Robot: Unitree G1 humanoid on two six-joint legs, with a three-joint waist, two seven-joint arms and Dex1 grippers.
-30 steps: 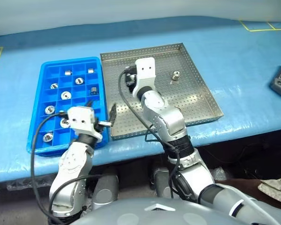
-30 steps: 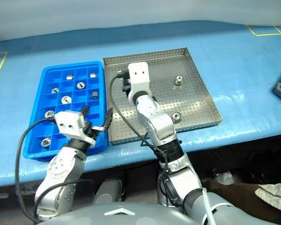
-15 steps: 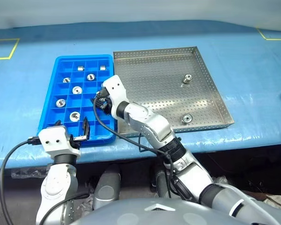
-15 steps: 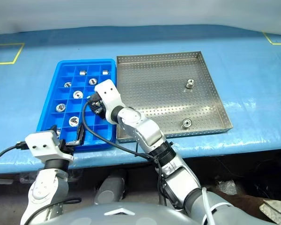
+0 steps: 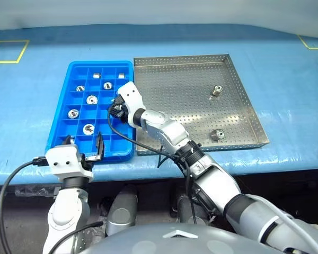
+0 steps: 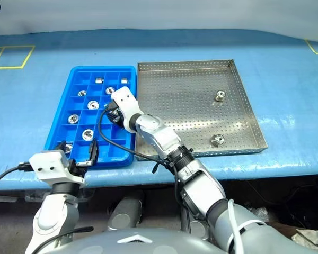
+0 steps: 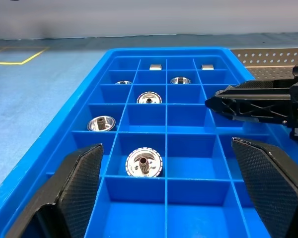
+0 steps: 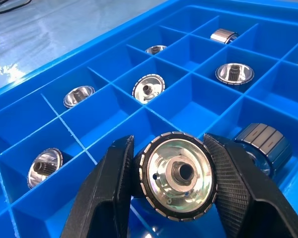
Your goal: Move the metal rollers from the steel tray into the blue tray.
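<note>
Right gripper: jaws clamped on one roller, gripped by its rim with the face outward, hanging over a free cell near the right edge of the blue tray, apparently so it can drop in; left gripper: jaws wide apart, empty, at the tray's near end, clear of the drop; two rollers lie well apart in the steel tray, on the desk.

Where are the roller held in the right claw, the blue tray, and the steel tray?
held roller (image 8: 179, 172), right wrist view, on its shiny face beside the centre hole.
blue tray (image 5: 60, 113), left eye view, on its left rim.
steel tray (image 5: 175, 90), left eye view, on bare perforated floor.
</note>
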